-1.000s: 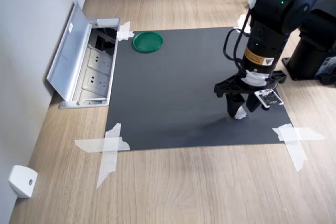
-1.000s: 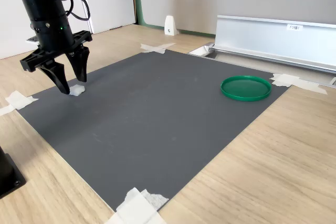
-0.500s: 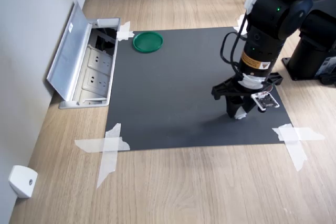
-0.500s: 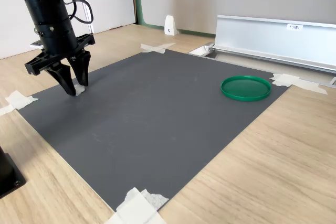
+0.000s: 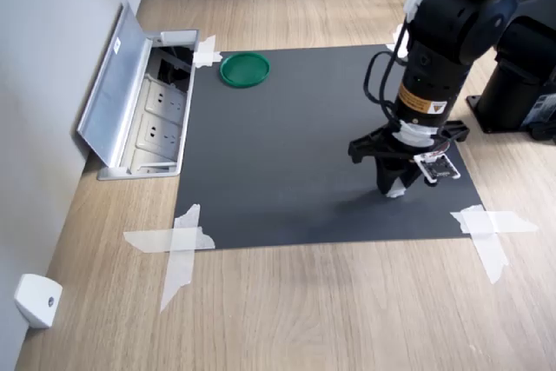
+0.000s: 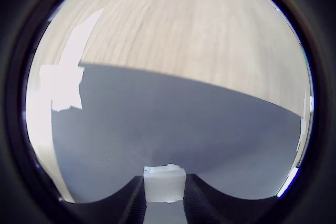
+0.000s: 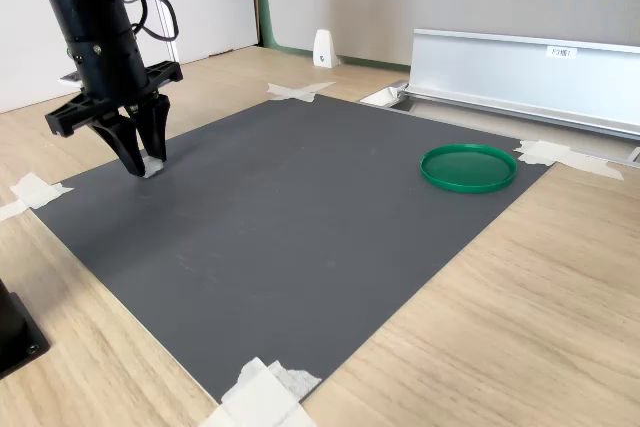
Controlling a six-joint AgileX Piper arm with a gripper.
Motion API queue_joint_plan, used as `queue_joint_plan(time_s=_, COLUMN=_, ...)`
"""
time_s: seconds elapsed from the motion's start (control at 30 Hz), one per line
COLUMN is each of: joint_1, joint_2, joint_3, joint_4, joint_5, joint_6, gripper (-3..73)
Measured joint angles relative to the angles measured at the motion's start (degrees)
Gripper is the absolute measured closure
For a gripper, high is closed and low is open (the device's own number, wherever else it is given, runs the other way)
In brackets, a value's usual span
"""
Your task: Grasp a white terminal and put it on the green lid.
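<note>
One end effector closed on the white terminal, lower right of first exterior view; green lid well apart, upper left across the mat.

First exterior view: set high, angled steeply down on dark mat, wall and open floor socket box along the first exterior view's left, arm at right. Second exterior view: set lower, near mat corner, looking across mat toward wall; arm at far left. Shared by both exterior views: mat, green lid, taped corners. Wrist view: fisheye, very close above mat, framed low by fingers.
</note>
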Motion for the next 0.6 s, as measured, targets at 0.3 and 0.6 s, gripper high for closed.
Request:
queue_joint_plan(time_s=0.3, joint_1=-17.58, joint_2=0.12, joint_3=-16.50, joint_4=5.78, joint_5=10.98, joint_6=-0.22, gripper=42.9)
queue_joint_plan(time_s=0.6, joint_1=-37.56, joint_2=4.33, joint_3=-28.43, joint_4=6.14, joint_5=12.56, joint_6=-1.35, gripper=42.9)
